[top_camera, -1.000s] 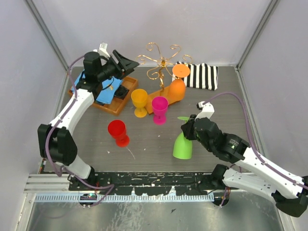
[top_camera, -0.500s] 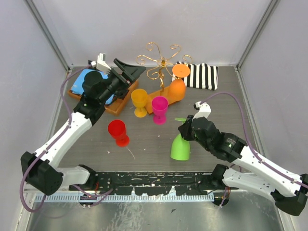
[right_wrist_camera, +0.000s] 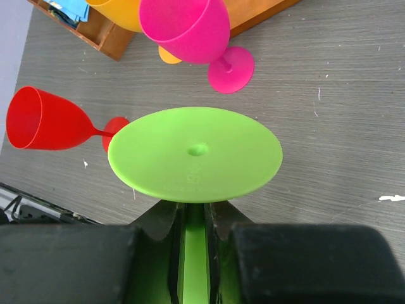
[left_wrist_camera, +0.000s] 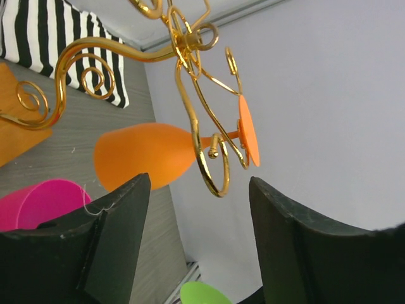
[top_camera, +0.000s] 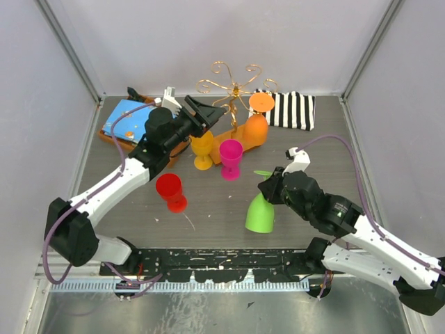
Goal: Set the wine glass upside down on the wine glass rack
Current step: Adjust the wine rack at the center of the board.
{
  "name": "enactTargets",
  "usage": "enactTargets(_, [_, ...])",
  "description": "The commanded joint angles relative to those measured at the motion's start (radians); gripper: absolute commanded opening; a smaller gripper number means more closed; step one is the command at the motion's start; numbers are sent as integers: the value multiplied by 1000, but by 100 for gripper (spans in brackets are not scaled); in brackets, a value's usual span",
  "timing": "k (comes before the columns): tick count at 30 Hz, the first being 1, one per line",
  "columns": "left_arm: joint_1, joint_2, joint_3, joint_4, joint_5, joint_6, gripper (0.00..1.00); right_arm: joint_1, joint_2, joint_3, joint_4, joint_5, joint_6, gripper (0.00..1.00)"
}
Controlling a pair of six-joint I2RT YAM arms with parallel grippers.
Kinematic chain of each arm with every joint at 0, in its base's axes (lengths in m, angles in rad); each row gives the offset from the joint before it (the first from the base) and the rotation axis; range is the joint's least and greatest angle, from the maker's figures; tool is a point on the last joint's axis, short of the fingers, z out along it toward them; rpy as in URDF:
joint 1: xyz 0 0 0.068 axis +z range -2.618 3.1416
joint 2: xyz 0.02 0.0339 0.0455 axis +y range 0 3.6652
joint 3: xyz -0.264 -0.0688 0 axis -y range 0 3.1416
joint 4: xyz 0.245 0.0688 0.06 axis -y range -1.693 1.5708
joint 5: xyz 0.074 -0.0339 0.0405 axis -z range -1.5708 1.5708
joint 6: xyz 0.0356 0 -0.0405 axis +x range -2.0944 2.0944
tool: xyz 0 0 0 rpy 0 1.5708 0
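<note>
Grip on the wine glass [top_camera: 261, 212] is provided by the right end effector [right_wrist_camera: 195, 221], whose fingers [right_wrist_camera: 158, 221] are pressed onto the thin stem just below the foot. The glass is seen to be an opaque lime green throughout, with a smooth tulip-shaped bowl, a slender stem and a flat round foot marked by a small dimple at its centre. It is held inverted and tilted, the foot uppermost and the mouth of the bowl lowered toward the grey bench [top_camera: 208, 216], in front of the right arm's base; whether the rim touches the bench cannot be told. The wine glass rack [top_camera: 235, 89] is located at the far middle of the bench, well apart from the green glass: gold wire arms curled into scrolls are carried on an orange-brown wooden base. An orange glass [top_camera: 256, 129] is hung upside down from one of its arms. The left end effector [left_wrist_camera: 199, 209] is spread, with nothing between its fingers, and is raised just beside the rack's scrolls. A yellow glass [top_camera: 202, 147] and a pink glass [top_camera: 231, 158] are stood upright near the base, and a red glass [top_camera: 170, 191] is placed nearer the arms.
</note>
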Motion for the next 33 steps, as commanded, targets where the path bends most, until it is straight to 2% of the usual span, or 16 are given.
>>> enactTargets(1, [-15, 31, 24, 90, 3, -30, 68, 2, -25, 25, 32, 31, 28, 1])
enactTargets(13, [-24, 73, 29, 158, -6, -45, 42, 3, 0, 20, 20, 7, 29, 1])
enactTargets(18, [-24, 78, 39, 144, -8, -37, 27, 2, 21, 22, 21, -10, 23, 1])
enactTargets(22, [-24, 82, 62, 101, -11, -7, 23, 2, 37, 23, 21, -21, 17, 1])
enactTargets(33, [8, 80, 92, 18, 23, 16, 0, 3, 74, 23, 24, -27, -7, 1])
